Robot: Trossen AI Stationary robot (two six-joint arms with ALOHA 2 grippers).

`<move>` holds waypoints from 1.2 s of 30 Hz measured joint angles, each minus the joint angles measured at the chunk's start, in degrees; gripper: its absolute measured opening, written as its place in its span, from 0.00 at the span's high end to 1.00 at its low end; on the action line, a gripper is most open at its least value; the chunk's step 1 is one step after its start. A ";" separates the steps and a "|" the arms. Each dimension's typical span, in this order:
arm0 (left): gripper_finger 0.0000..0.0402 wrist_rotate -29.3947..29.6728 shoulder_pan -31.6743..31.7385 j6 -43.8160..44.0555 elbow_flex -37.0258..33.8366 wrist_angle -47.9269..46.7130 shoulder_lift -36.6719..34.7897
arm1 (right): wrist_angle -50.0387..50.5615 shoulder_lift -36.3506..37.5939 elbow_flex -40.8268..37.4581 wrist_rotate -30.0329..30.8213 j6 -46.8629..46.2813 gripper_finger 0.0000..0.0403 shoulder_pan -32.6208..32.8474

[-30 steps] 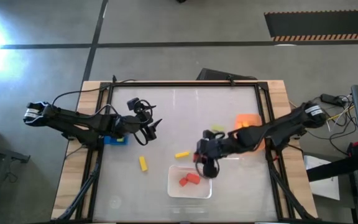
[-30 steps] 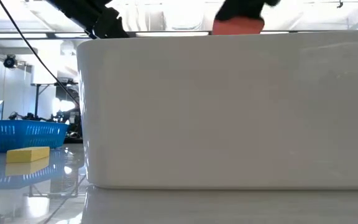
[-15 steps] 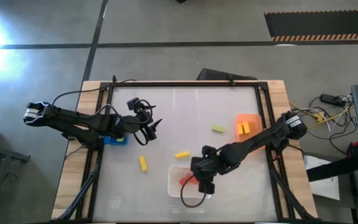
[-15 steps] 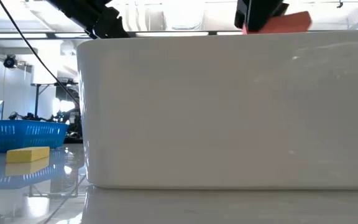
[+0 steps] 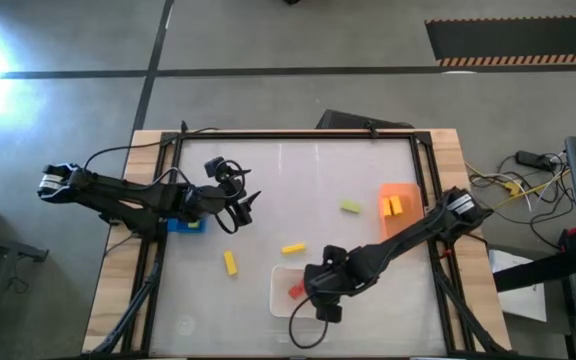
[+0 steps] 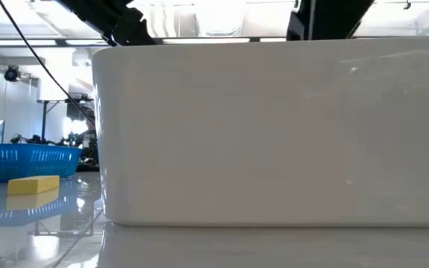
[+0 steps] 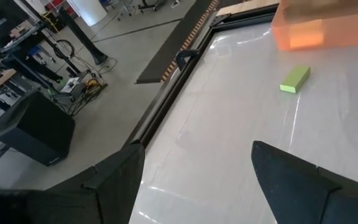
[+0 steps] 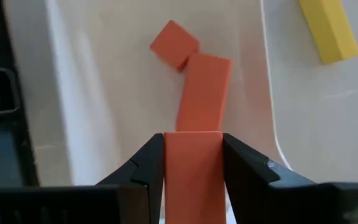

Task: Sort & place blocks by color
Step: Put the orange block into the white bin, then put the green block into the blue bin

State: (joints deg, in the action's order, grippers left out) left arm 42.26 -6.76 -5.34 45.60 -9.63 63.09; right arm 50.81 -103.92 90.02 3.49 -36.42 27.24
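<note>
The right pincer (image 8: 192, 163) grasps a red block (image 8: 193, 168) above the white tray (image 8: 104, 93); next it should release it there.

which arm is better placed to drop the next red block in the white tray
The right. Its gripper already clamps a red block directly above the white tray, where two red blocks lie. The left gripper is open and empty, away near the table's left side.
</note>
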 joint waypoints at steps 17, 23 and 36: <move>0.31 0.02 0.00 -0.02 0.02 0.13 0.00 | -0.90 -0.88 -0.06 2.59 0.07 0.61 0.00; 0.31 0.02 0.00 -0.02 0.00 0.17 0.00 | 0.45 -0.62 0.43 1.12 0.77 0.50 0.15; 0.31 0.02 0.00 0.00 0.24 0.20 -0.02 | 15.11 8.54 -0.18 27.48 11.67 0.49 -2.39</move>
State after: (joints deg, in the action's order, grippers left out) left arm 42.28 -6.76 -5.34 45.84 -9.42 63.07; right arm 65.92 -95.38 89.84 30.97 -24.76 24.85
